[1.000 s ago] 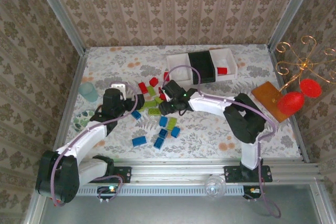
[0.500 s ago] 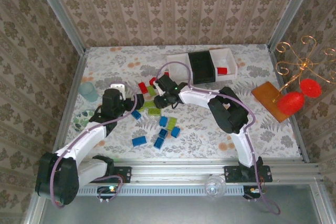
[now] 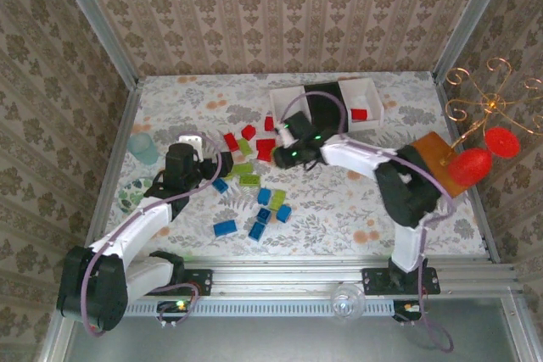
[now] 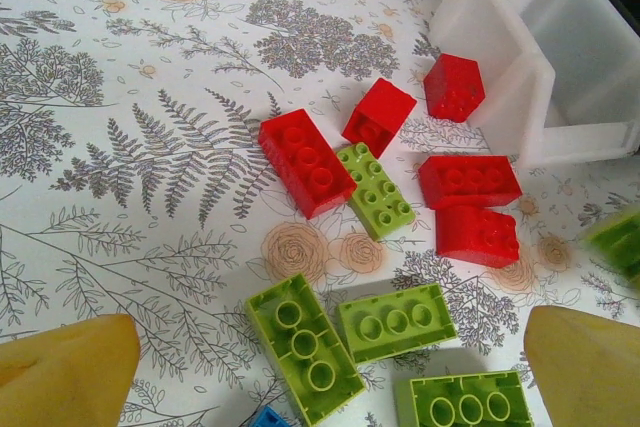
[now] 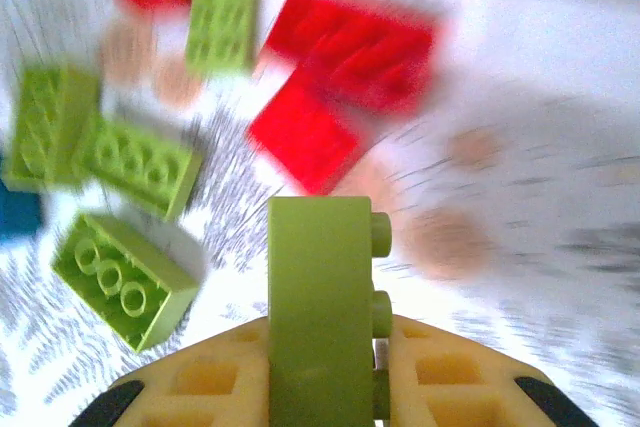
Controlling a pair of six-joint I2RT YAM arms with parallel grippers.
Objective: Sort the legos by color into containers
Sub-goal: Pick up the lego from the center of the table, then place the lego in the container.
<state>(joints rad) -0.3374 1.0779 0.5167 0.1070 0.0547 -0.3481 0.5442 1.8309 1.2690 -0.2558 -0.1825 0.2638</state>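
My right gripper (image 5: 325, 372) clamped on lime brick (image 5: 318, 287), held on edge, studs sideways. Risk: narrow hold slips, brick drops among red bricks (image 5: 345, 77) short of containers (image 3: 363, 91).

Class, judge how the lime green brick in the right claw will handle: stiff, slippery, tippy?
The green brick is probably stiff: its edges look straight under the grip. Its smooth sides may slip. Set down on this narrow edge, it would likely tip.
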